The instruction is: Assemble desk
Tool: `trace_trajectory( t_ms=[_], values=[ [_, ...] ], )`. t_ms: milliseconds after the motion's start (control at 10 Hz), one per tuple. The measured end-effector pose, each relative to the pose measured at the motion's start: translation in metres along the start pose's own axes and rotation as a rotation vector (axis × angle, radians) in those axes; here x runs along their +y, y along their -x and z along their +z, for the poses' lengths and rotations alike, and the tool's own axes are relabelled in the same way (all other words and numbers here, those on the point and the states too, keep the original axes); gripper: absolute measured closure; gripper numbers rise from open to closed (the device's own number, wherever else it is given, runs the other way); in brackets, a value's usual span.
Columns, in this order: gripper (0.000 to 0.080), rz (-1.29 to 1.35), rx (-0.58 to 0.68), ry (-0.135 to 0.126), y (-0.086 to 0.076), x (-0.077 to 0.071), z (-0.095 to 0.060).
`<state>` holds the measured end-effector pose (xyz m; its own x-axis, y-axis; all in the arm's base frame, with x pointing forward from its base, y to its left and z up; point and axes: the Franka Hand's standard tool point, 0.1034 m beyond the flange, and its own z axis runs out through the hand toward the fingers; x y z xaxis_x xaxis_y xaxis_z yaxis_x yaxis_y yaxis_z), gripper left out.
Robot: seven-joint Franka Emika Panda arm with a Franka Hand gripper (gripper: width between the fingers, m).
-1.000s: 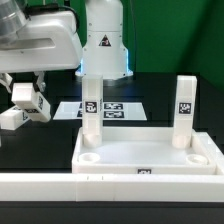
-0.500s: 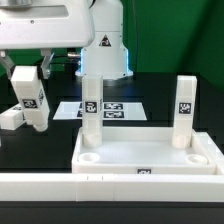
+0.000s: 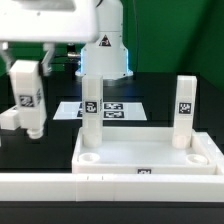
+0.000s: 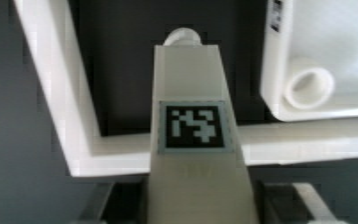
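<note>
My gripper (image 3: 28,66) is shut on a white desk leg (image 3: 28,100), which hangs nearly upright above the table on the exterior view's left with its tag facing the camera. In the wrist view that leg (image 4: 197,120) runs out from between the fingers (image 4: 108,196). The desk top (image 3: 150,155) lies rim up, and two legs (image 3: 92,110) (image 3: 184,108) stand in its far corner sockets. An open round socket (image 4: 309,90) of the top shows in the wrist view. Another loose leg (image 3: 8,118) lies on the table behind the held one.
A long white rail wall (image 3: 60,186) runs along the front of the desk top, and its corner (image 4: 78,140) lies left of the held leg in the wrist view. The marker board (image 3: 118,108) lies flat behind the top. The robot base (image 3: 105,45) stands at the back.
The held leg has swung from a tilted pose to nearly upright and shifted slightly. The desk top, its two standing legs and the loose leg have not moved.
</note>
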<state>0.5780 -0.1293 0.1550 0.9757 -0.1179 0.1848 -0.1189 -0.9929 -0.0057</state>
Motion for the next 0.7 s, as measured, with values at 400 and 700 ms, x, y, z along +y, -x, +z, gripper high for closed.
trace_trajectory(
  t_ms=[400,700],
  values=[
    [0.0512,0.033,0.026,-0.014,-0.011,-0.046,-0.005],
    [0.0512,0.028,0.026,-0.017,-0.011,-0.048,-0.006]
  ],
)
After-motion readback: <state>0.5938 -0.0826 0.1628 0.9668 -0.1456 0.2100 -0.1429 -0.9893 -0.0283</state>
